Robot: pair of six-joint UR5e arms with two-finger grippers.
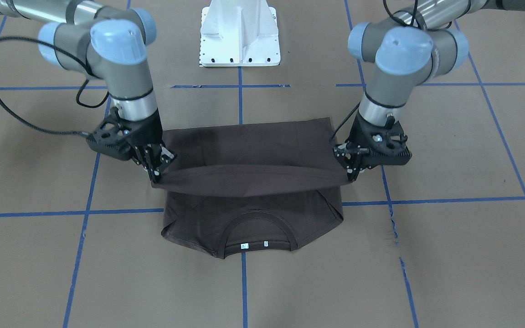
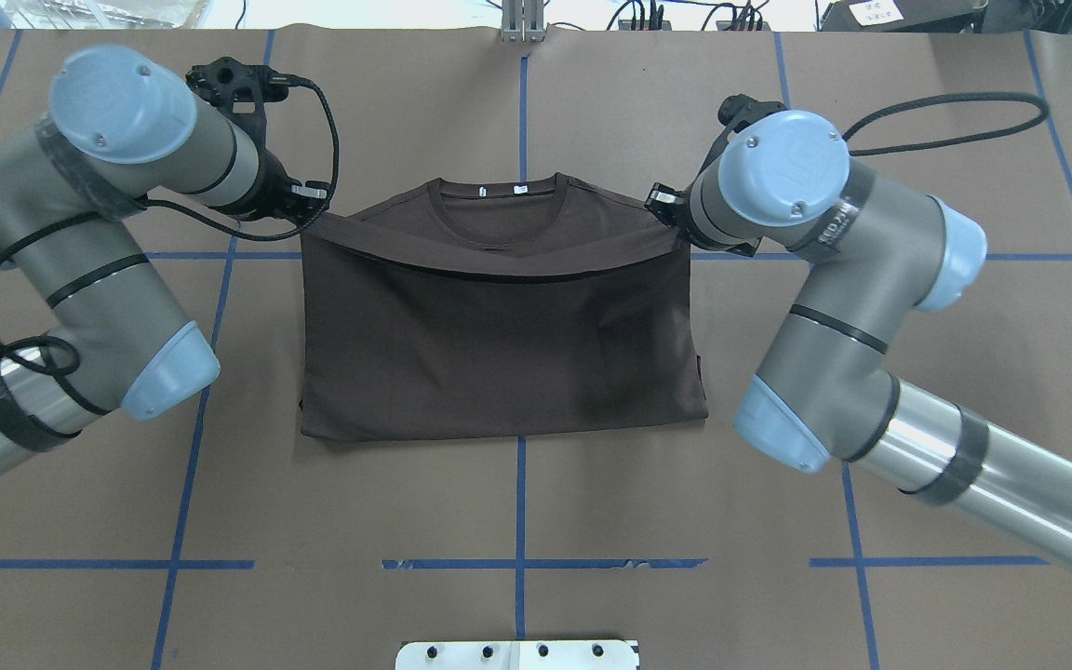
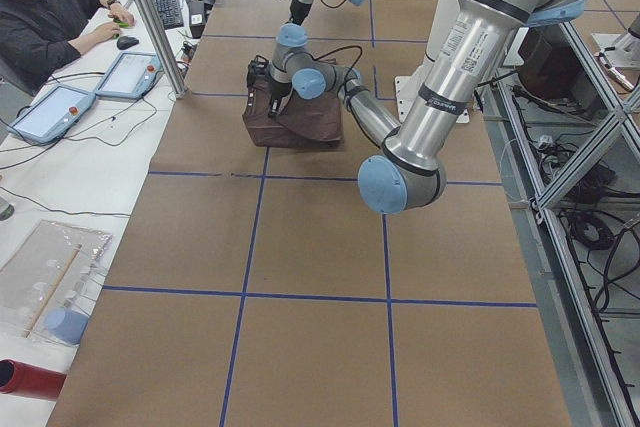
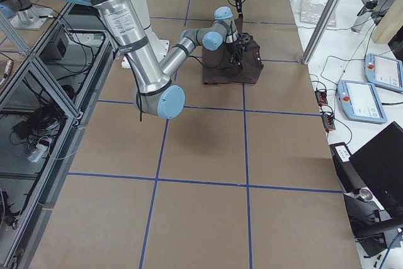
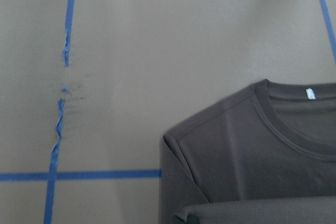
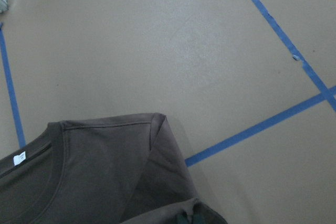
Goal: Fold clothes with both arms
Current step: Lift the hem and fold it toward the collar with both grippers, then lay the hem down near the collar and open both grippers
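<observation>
I see the left gripper and right gripper clamped, it seems, on the hem corners of the T-shirt at mid-table, level, so the fold lands evenly near the collar.

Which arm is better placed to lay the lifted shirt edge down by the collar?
Neither: left gripper and right gripper each pinch a raised corner of the shirt, level; both should lower together.
</observation>
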